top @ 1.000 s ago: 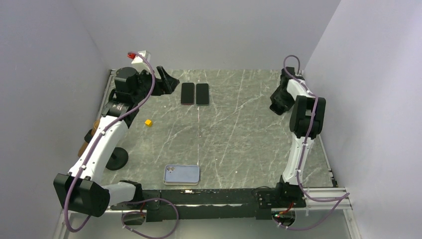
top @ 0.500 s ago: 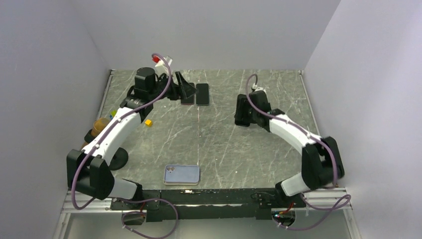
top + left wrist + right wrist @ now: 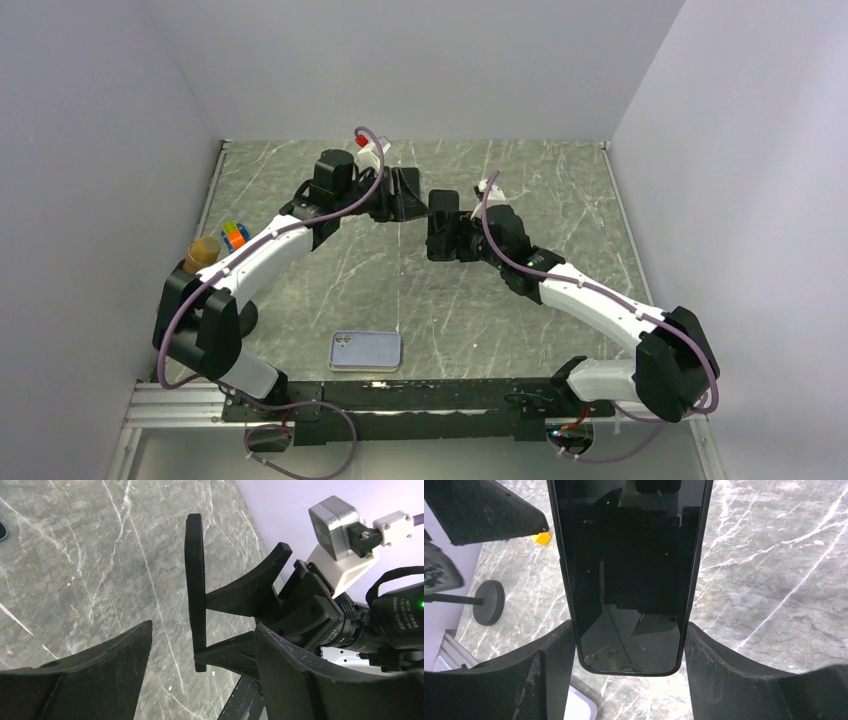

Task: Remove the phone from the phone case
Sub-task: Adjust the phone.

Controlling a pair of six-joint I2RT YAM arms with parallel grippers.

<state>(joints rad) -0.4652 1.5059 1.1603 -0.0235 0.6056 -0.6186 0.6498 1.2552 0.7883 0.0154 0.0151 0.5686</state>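
Our right claw (image 3: 629, 625) grips the long edges of a dark phone (image 3: 629, 555), holding it above the surface (image 3: 560, 190). Our left claw (image 3: 202, 627) stands wide and holds nothing, just beside the phone. The light blue phone case (image 3: 365, 351) lies well apart from the phone.

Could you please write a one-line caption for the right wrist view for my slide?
The right gripper holds the phone, screen dark, by its long edges above the marble table.
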